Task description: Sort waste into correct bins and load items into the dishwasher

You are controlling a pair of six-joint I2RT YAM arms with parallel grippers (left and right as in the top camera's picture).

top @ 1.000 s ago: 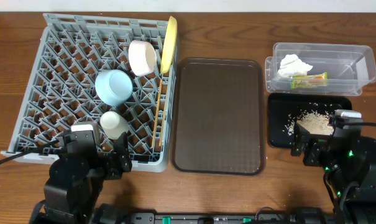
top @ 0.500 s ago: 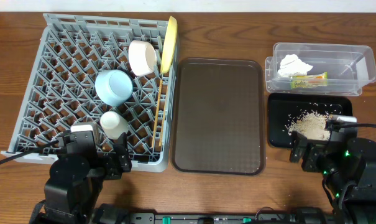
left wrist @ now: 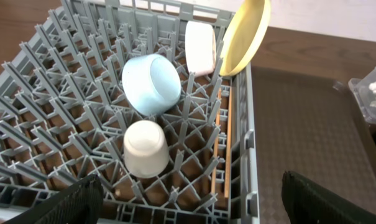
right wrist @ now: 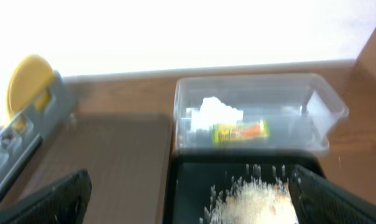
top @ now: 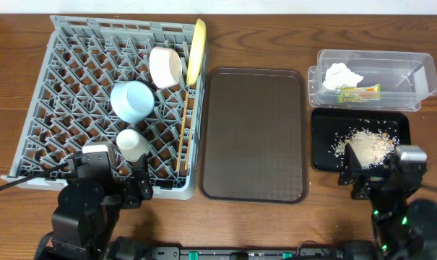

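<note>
The left arm (top: 95, 191) is folded low at the near edge of the surface, with its wrist directly behind the jaws and the jaws aimed away from the base. Its fingers (left wrist: 73, 200) sit at the two lower corners of the wrist view, spread wide. The right arm (top: 391, 184) is folded likewise, its body bunched just behind its jaws. Its fingers (right wrist: 48, 198) are blurred in the wrist view, but they appear just as wide apart.

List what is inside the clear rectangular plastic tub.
Inside the clear rectangular plastic tub, toward its left end, lie a crumpled white tissue and a green-and-yellow snack wrapper, close together. Whatever might sit beneath the tissue is covered and cannot be seen.
</note>
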